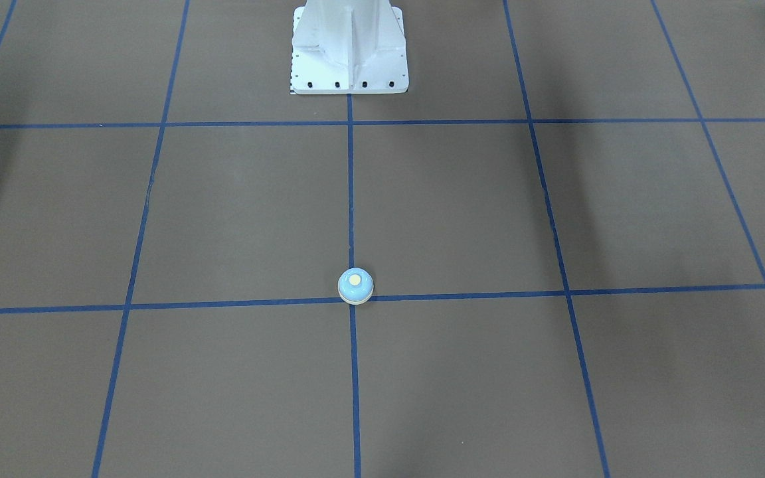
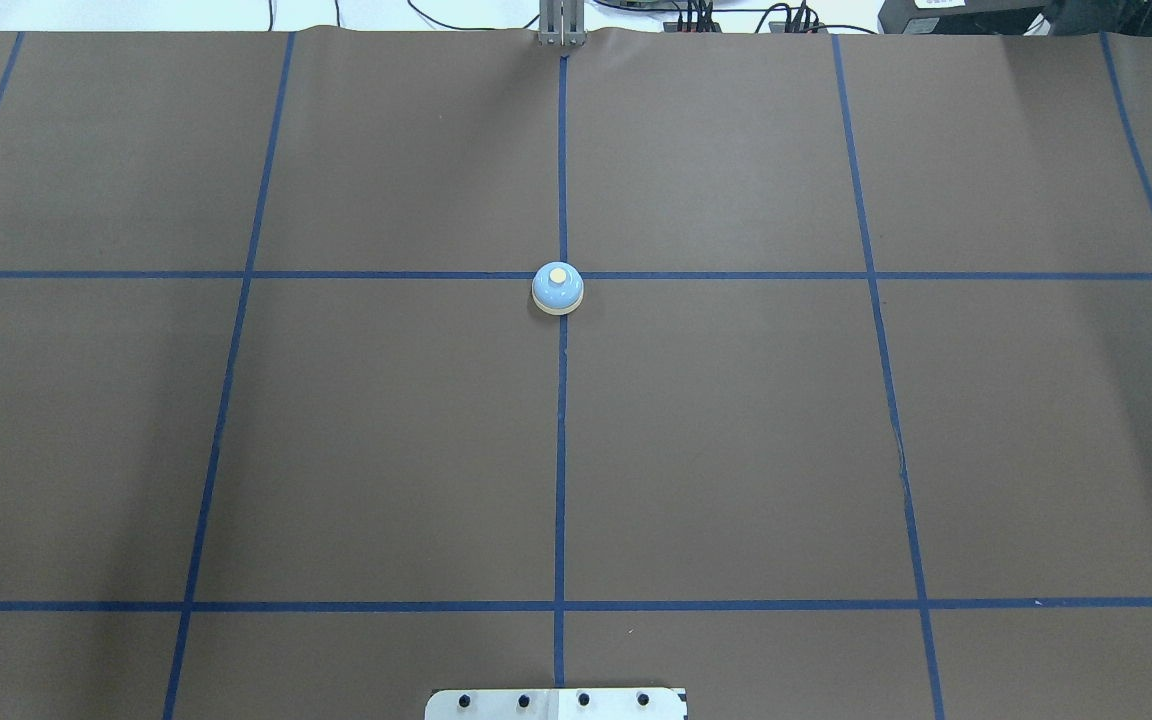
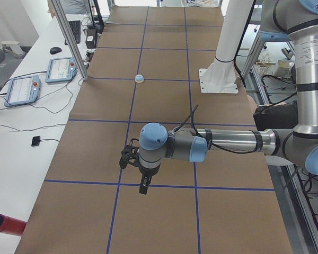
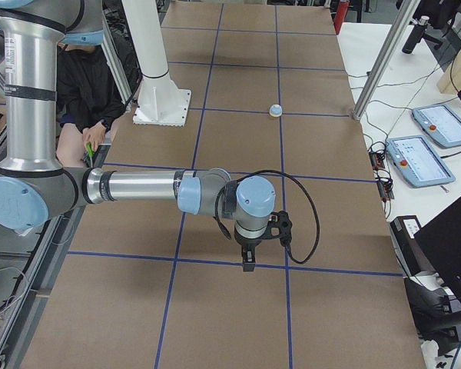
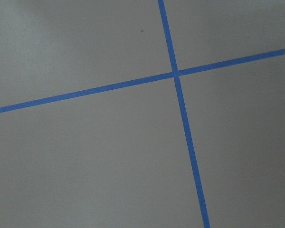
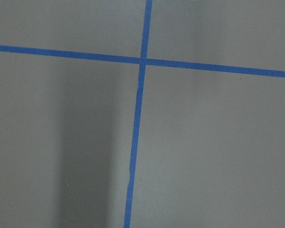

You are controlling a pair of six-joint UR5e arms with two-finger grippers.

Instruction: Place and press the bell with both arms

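Observation:
The light-blue bell [image 1: 355, 286] with a cream button stands upright on a crossing of blue tape lines at the table's middle; it also shows in the overhead view [image 2: 557, 289] and both side views [image 3: 139, 79] [image 4: 275, 111]. Neither arm is near it. My left gripper [image 3: 143, 188] hangs over the mat at the table's left end, far from the bell. My right gripper [image 4: 248, 261] hangs over the mat at the right end. Both point down and hold nothing; I cannot tell whether they are open or shut. The wrist views show only mat and tape.
The white pedestal base [image 1: 349, 53] stands at the robot's side of the table. Brown mat with a blue tape grid [image 2: 561, 450] covers the table. Teach pendants [image 3: 21, 90] [image 4: 419, 157] lie on side benches. A red cylinder [image 3: 5, 225] lies off the mat.

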